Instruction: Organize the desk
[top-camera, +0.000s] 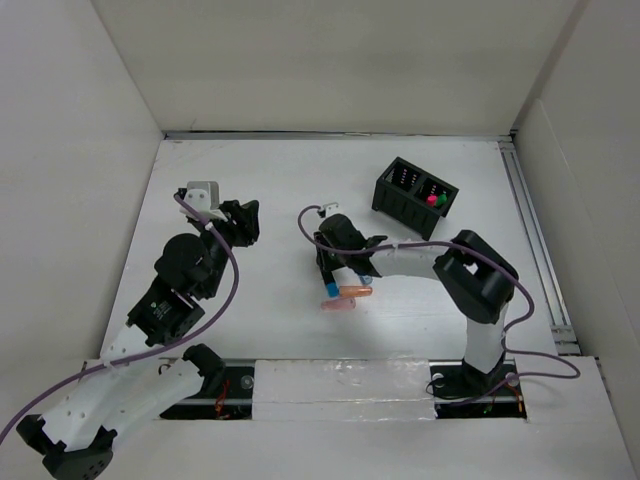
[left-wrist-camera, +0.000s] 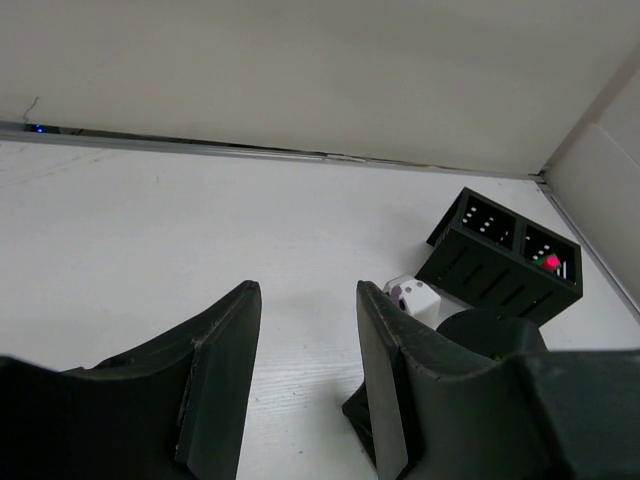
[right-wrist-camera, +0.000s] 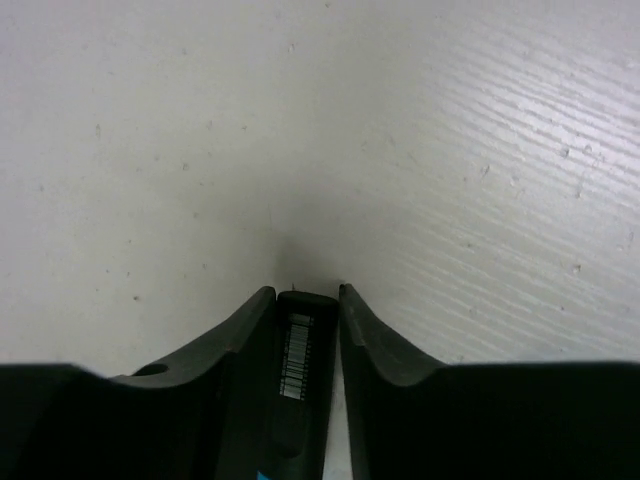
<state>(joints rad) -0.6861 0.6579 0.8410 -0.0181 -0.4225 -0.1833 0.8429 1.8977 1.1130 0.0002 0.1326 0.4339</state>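
Right pincer (right-wrist-camera: 307, 292) clamps a slim black barcode-labelled marker (right-wrist-camera: 298, 365) over the flat white counter (right-wrist-camera: 150, 150); left pincer (left-wrist-camera: 307, 292) stands partly open.

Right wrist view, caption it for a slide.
Right gripper shut on a slim dark barcode-labelled pen, white desk beyond.

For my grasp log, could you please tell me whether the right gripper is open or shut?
Shut: the right gripper clamps a slim black pen, with its fingers against both sides of the pen.

white desk (top-camera: 280, 180), black box (top-camera: 400, 206), black marker (right-wrist-camera: 300, 380), maybe orange pens (top-camera: 354, 292)
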